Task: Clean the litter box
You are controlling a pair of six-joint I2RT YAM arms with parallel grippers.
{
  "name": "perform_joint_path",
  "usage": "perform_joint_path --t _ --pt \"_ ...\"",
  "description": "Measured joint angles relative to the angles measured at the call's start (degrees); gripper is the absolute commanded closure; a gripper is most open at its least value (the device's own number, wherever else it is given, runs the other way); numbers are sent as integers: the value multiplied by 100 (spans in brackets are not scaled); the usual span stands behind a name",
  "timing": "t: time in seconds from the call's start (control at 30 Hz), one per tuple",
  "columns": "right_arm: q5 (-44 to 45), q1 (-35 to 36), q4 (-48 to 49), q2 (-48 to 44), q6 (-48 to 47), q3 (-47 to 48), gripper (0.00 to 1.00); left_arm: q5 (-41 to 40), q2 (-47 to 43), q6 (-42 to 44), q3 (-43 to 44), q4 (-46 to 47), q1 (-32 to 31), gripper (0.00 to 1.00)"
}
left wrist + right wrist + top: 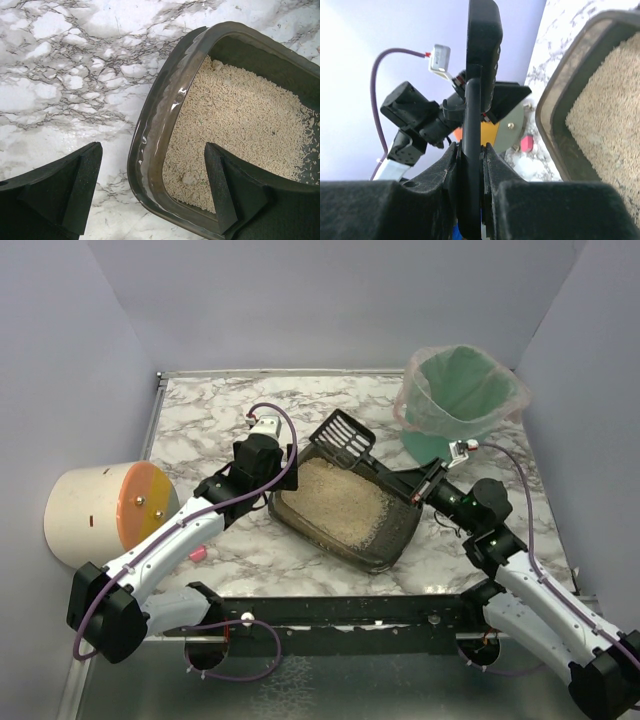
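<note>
The box (392, 532) sits angled mid-table, near the bin (428, 446). My left gripper (152, 150) is wide open and empty, with one finger outside the rim and one over the litter (240, 115). I judge it is ready to pinch the wall and steady the box. The right gripper (472, 150) is clamped on the scoop (342, 437) handle, and the scoop's head is at the far corner. Only the left wrist view shows the straddle and a pale clump (189, 178). Only the top view shows the bin.

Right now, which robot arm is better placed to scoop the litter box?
Right. The right gripper is shut on the scoop, poised at the far edge of the litter box. The left gripper is open astride the rim, holding nothing.
</note>
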Motion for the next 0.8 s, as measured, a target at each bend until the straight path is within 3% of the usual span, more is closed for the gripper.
perform_joint_path --t 0.3,0.6,0.8 --pt "1185 -2 -1034 -83 -498 1300 99 2 -90 0 0 0 0 10" --pt "3233 -2 -2520 221 -1401 3008 99 68 -105 2 0 -4 0 10" --pt "4551 -2 -3237 426 -2385 3545 100 149 -225 2 0 -4 0 9"
